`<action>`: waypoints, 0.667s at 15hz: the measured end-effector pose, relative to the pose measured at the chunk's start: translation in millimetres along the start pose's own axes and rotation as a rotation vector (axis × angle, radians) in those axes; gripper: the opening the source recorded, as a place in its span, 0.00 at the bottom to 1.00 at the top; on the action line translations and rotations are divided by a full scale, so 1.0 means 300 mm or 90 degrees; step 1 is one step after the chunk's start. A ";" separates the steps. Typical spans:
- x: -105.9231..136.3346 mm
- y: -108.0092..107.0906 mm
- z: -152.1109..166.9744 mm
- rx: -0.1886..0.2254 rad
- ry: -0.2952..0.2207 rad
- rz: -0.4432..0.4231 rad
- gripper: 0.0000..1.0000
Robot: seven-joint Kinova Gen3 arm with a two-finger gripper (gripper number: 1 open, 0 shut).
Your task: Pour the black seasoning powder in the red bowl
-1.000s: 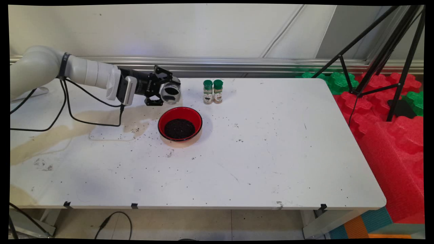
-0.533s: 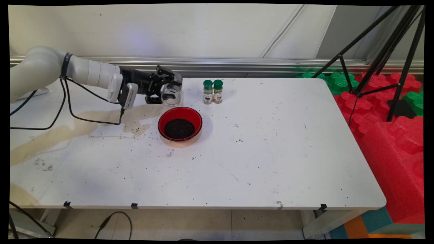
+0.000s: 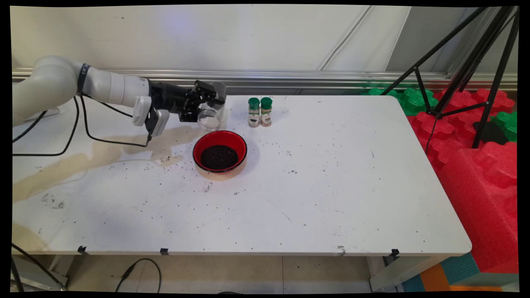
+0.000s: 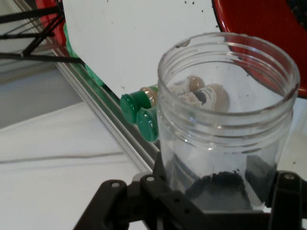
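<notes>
My gripper (image 3: 207, 101) is shut on a clear plastic jar (image 3: 212, 111), held above the table behind the red bowl. The jar is tilted with its open mouth pointing forward. In the hand view the jar (image 4: 225, 120) fills the frame between the fingers (image 4: 288, 191), with a clump of dark grains at its bottom. The red bowl (image 3: 220, 151) sits just in front of the jar and holds a heap of dark grains. The bowl's rim (image 4: 268, 28) shows at the top right of the hand view.
Two spice bottles with green caps (image 3: 260, 111) stand side by side to the right of the jar, also visible in the hand view (image 4: 144, 112). Dark grains are scattered on the table around the bowl. A black tripod (image 3: 463, 70) and red foam blocks (image 3: 484, 165) stand at the right.
The wrist has rolled back, so the jar's mouth, which faced the camera, now points more downward, and the jar has shifted slightly right. The bowl has not moved.
</notes>
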 end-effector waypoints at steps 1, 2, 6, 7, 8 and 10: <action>0.002 -0.003 0.001 0.002 -0.001 0.021 0.00; 0.005 -0.007 0.002 0.003 -0.002 0.038 0.00; 0.013 -0.019 0.005 0.009 -0.006 0.104 0.00; 0.014 -0.021 0.006 0.011 -0.007 0.117 0.00; 0.016 -0.024 0.006 0.012 -0.008 0.129 0.00; 0.019 -0.030 0.007 0.015 -0.012 0.162 0.00</action>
